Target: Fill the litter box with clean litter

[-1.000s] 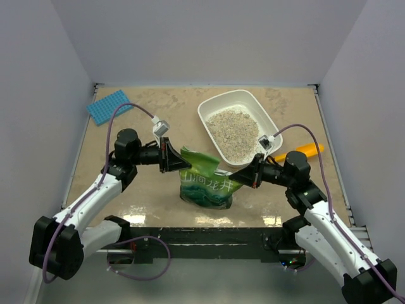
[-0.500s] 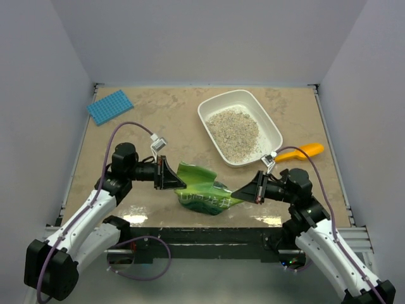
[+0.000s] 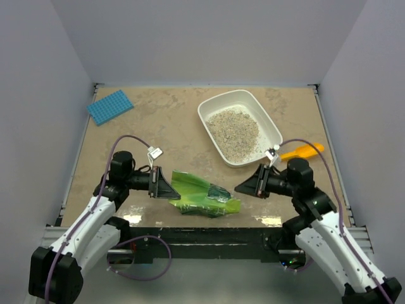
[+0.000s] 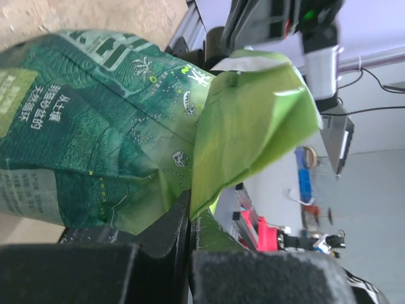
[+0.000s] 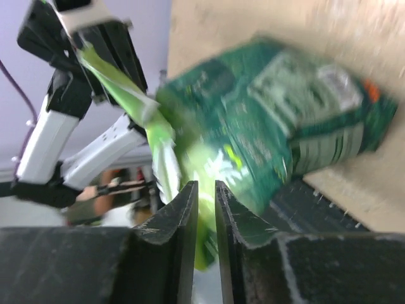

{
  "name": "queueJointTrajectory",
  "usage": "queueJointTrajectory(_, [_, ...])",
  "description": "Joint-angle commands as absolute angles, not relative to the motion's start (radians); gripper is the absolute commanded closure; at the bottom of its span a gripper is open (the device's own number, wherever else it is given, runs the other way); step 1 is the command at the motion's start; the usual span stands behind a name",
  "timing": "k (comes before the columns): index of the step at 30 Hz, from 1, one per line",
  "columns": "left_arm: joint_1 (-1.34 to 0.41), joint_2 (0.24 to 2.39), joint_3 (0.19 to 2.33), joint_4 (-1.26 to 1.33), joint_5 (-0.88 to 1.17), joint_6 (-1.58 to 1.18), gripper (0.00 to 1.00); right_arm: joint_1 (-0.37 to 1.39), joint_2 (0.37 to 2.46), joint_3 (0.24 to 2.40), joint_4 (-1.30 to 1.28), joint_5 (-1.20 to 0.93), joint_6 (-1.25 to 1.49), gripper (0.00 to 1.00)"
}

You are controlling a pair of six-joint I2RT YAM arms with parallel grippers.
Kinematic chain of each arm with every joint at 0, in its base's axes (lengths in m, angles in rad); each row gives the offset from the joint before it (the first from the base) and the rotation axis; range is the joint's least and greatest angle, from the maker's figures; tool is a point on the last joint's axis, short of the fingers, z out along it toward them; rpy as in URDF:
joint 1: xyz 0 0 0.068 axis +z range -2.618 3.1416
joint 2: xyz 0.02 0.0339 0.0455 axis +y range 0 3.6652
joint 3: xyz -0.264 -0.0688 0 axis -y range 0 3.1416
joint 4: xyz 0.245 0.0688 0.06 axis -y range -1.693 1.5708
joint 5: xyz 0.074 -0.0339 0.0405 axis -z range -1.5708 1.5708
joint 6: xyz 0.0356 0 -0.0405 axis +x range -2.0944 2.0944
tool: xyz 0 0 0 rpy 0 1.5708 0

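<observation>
Green bag (image 3: 202,196) now stands upright at near edge, right gripper (image 3: 239,188) just cracked open off it, left gripper (image 3: 173,189) still pinching its corner; clean litter (image 3: 234,132) sits in far-right litter box (image 3: 204,117), pour likely done.

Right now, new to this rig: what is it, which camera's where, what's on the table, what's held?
Two robot arms with two-finger grippers are bolted at the near edge of the table. The wide view is a fixed camera above and behind them; the other two sit on the wrists. On the table: a white litter box holding litter, an orange scoop beside it, a blue mat far left, and a green bag standing upright near the arms. The left gripper pinches the bag's edge. On the right gripper the jaws stand slightly apart by the bag; a grip isn't clear.
</observation>
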State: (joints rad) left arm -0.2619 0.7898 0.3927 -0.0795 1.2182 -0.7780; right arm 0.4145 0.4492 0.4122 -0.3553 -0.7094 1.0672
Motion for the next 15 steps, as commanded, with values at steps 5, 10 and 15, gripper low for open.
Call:
queueJointTrajectory(5, [-0.245, 0.867, 0.388, -0.163, 1.212, -0.729, 1.0, 0.406, 0.719, 0.97, -0.571, -0.549, 0.348, 0.44])
queueJointTrajectory(10, [-0.25, 0.903, 0.428, -0.215, 1.2, -0.695, 1.0, 0.435, 0.804, 1.063, -0.591, -0.688, 0.18, 0.44])
queueJointTrajectory(15, [-0.255, 0.948, 0.46, -0.233, 1.189, -0.676, 1.0, 0.573, 0.877, 1.109, -0.589, -0.652, 0.1, 0.45])
